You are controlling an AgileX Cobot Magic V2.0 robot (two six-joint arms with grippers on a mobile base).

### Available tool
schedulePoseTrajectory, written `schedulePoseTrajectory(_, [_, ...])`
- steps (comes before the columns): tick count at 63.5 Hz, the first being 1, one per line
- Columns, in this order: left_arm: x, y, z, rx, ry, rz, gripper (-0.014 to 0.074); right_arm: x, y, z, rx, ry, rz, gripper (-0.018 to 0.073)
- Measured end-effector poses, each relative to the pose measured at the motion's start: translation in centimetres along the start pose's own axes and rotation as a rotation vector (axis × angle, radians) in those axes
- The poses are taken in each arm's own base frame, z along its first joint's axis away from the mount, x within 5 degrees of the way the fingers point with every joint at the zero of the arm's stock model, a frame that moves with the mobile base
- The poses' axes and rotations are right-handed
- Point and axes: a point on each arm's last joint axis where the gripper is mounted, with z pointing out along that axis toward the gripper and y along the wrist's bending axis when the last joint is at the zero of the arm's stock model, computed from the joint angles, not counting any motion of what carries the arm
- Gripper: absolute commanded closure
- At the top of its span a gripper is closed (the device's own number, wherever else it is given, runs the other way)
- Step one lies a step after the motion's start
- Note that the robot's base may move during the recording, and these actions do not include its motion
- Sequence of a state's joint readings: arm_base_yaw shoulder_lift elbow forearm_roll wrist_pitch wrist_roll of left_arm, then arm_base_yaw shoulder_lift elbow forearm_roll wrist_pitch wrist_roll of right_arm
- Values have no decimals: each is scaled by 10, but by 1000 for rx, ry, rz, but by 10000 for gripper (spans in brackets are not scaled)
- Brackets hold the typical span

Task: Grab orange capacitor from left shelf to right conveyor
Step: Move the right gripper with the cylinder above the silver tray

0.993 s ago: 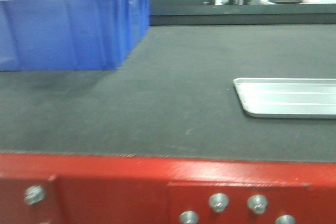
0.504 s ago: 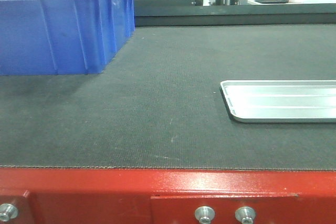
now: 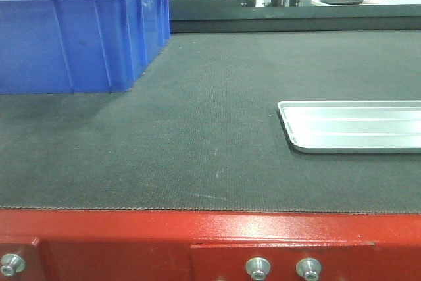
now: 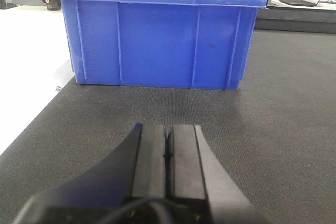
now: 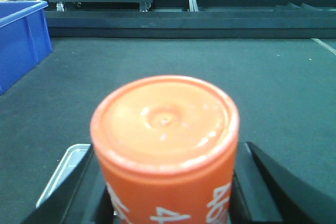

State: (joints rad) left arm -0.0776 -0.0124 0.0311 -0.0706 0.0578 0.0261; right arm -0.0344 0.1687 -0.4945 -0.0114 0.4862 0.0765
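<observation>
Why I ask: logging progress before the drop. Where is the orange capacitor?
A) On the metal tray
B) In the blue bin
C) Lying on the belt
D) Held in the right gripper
D: in the right wrist view, the capacitor stands clamped in the right gripper, above the belt.

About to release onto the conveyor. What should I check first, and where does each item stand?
1. Grip: small orange cylindrical capacitor clamped in right gripper: ok.
2. Bare stretch of dark textured conveyor belt ahead of it: ok.
3. Drop spot free of the flat silver metal tray, which shows below-left of the capacitor: cannot tell.
4. Capacitor's height above the belt: cannot tell.
5. Spare arm: left gripper shut, empty, apart from big blue plastic bin: ok.
</observation>
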Motion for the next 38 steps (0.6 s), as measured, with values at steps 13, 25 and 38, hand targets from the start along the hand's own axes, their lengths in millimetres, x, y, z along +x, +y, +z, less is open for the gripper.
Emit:
schedulePoseTrajectory(13, [0,0,0,0,0,0,723,0,0,0,0,0,0,354])
schedulePoseTrajectory(25, [0,0,0,0,0,0,723,-4,0,13,1,18,0,354])
schedulePoseTrajectory(38, [0,0,0,0,0,0,723,-28,8,68,-46,48,-6,354])
